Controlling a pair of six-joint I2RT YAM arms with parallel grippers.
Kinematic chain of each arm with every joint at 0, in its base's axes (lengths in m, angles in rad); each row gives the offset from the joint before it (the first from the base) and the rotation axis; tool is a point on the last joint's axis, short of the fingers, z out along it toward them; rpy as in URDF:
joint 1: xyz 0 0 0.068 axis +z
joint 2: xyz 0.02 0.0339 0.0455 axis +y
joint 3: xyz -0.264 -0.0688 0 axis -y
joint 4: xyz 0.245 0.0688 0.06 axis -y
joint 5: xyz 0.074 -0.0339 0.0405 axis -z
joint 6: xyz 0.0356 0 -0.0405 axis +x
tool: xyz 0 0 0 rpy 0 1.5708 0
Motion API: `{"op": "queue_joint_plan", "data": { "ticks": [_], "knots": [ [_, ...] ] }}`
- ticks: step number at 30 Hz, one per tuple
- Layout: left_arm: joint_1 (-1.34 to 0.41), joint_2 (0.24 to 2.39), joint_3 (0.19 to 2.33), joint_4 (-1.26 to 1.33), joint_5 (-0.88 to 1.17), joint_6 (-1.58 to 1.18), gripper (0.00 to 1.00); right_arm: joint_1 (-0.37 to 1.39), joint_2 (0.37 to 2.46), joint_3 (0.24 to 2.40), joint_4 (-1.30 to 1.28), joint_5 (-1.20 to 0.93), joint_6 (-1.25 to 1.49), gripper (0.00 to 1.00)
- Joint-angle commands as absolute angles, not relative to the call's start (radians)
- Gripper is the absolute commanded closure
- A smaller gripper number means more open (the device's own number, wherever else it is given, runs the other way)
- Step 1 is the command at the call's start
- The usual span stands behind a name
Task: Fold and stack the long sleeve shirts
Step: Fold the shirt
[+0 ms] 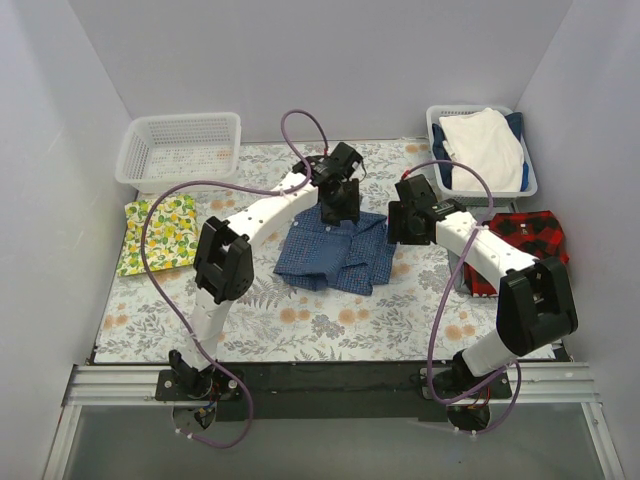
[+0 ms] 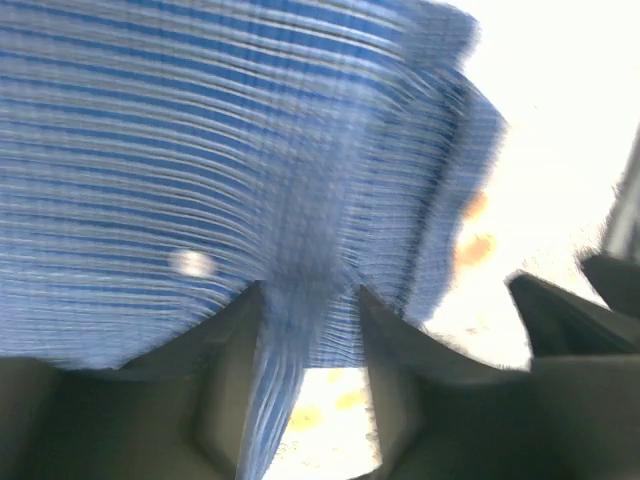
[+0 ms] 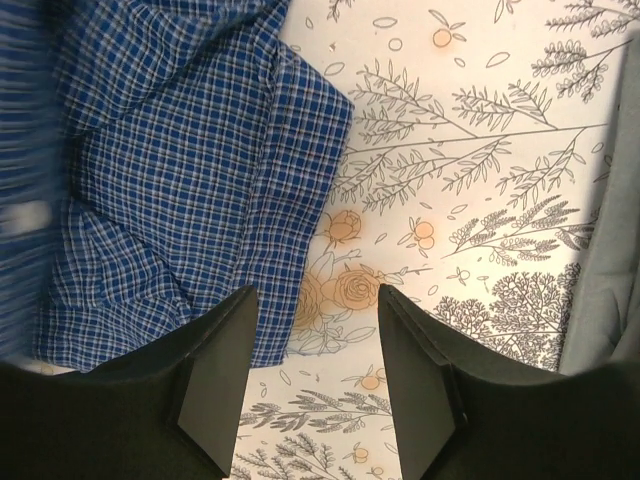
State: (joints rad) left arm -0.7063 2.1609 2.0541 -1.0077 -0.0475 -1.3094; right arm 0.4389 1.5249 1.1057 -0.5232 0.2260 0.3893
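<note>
A: Looking for the blue shirt [image 1: 335,255]?
B: Lying rumpled in the middle of the table [image 1: 300,325]; spotting the red plaid shirt [image 1: 525,240] well apart at the right edge.
A: Checking the left gripper [image 2: 310,300]?
B: Standing parted, blue cloth loose between. Finding the right gripper [image 3: 315,300] part open, holding nothing.

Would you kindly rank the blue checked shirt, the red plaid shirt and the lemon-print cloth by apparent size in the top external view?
1. blue checked shirt, clearly largest.
2 and 3. red plaid shirt and lemon-print cloth look alike; the right arm hides part of the plaid, so they stay unranked.
</note>
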Motion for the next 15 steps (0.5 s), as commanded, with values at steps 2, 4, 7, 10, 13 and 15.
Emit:
{"op": "queue_joint_plan", "data": {
  "ticks": [2,4,7,10,13,15],
  "knots": [
    [-0.749,2.105,2.050,-0.891,0.085,-1.264,0.46,0.443,1.512,1.120,-0.511,0.186,0.380,0.39],
    [-0.744,2.059,2.010,-0.855,0.039,-1.255,0.36,0.443,1.509,1.126,-0.482,0.117,0.358,0.39],
    [-0.697,1.999,1.971,-0.867,-0.081,-1.273,0.31,0.443,1.523,1.140,-0.424,-0.036,0.331,0.32],
    [-0.620,1.967,1.919,-0.913,-0.136,-1.305,0.31,0.443,1.586,1.170,-0.407,-0.139,0.339,0.28],
    [-0.554,1.927,1.876,-0.925,-0.169,-1.309,0.31,0.445,1.643,1.190,-0.345,-0.222,0.345,0.26],
    [-0.526,1.908,1.832,-0.911,-0.172,-1.296,0.30,0.445,1.698,1.224,-0.322,-0.256,0.357,0.26]
  ]
}}
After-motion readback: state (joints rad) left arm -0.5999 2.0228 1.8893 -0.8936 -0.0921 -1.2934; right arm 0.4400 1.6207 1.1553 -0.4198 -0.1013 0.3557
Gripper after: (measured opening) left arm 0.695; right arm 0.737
